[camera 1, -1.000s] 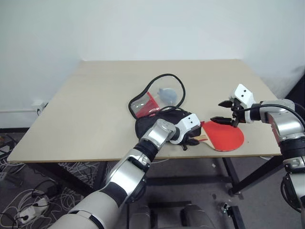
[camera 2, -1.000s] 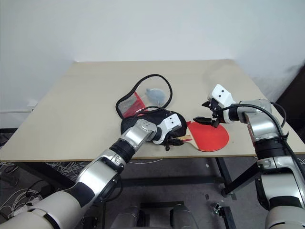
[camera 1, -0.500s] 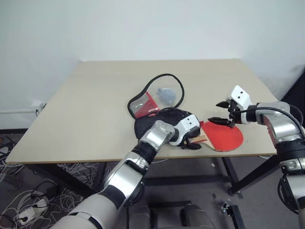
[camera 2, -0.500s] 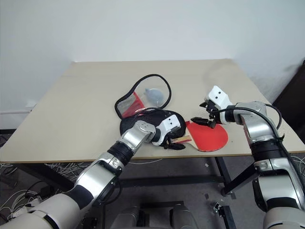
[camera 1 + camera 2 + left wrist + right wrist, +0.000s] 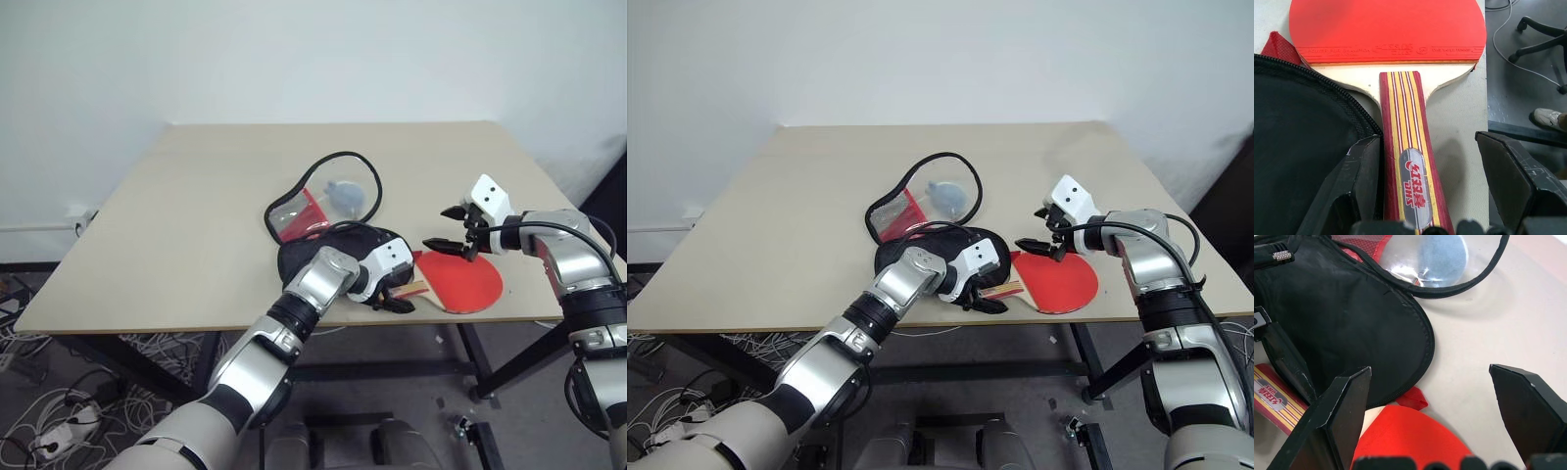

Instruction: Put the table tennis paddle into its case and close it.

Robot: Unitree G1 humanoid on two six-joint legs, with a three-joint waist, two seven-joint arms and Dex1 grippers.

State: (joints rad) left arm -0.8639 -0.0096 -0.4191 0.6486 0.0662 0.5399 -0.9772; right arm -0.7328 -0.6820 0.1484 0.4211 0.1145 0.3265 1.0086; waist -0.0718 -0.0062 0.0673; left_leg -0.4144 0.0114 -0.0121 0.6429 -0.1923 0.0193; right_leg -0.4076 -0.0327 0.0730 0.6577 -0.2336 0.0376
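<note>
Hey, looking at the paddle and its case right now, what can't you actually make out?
- Paddle handle end: cut off by the left wrist view's edge.
- Inside of the case: partly hidden by the left gripper in the head views.
- Left gripper contact with the handle: undecidable.

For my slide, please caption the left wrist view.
Open left gripper straddling the paddle's striped handle beside the black case.

Silver arms; white wrists; black-fingered left end effector (image 5: 396, 299).
</note>
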